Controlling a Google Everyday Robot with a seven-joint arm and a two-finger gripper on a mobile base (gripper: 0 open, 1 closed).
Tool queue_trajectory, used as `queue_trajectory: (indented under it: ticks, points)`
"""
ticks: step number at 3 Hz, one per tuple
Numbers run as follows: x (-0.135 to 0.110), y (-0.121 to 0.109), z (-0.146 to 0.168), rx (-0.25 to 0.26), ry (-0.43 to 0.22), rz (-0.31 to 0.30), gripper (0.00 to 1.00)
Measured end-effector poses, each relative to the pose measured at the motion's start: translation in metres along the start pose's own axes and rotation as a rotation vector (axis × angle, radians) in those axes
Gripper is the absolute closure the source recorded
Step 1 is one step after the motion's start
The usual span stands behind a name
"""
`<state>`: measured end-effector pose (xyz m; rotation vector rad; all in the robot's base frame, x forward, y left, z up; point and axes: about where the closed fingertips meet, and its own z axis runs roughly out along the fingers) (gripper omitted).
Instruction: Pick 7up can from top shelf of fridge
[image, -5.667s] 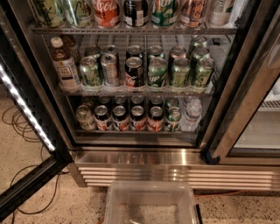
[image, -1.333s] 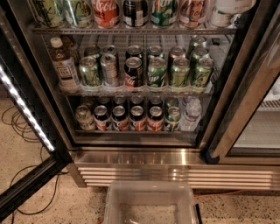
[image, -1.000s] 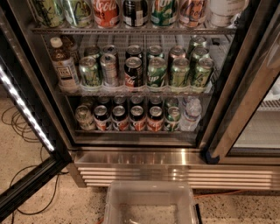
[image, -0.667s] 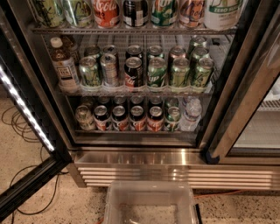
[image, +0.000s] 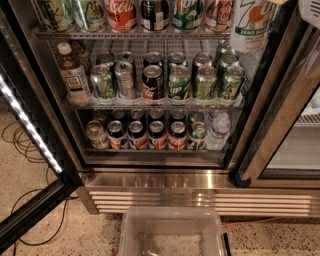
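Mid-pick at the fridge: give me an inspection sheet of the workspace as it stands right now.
Surface: top shelf lined with cans, their tops cut off by the picture's edge.
Job's things: white 7up can at the right end, base below the shelf's rail, in front of the fridge frame.
Clutter: Coca-Cola can and other cans; bottle on the middle rack.
Grippers: gripper at the top right corner, beside the can; grasp not visible.
Cables: dark cables on the floor, left.
Surroundings: open door left; clear bin on the floor.
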<state>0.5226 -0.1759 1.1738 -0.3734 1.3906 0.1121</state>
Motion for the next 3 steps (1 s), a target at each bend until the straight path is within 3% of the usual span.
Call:
queue_trajectory:
  ticks: [1, 2, 3]
  points:
    - [0.029, 0.0, 0.008, -0.001, 0.036, 0.023, 1.0]
    - [0.075, 0.013, 0.025, -0.068, 0.066, 0.095, 1.0]
    - [0.075, 0.013, 0.025, -0.068, 0.066, 0.095, 1.0]
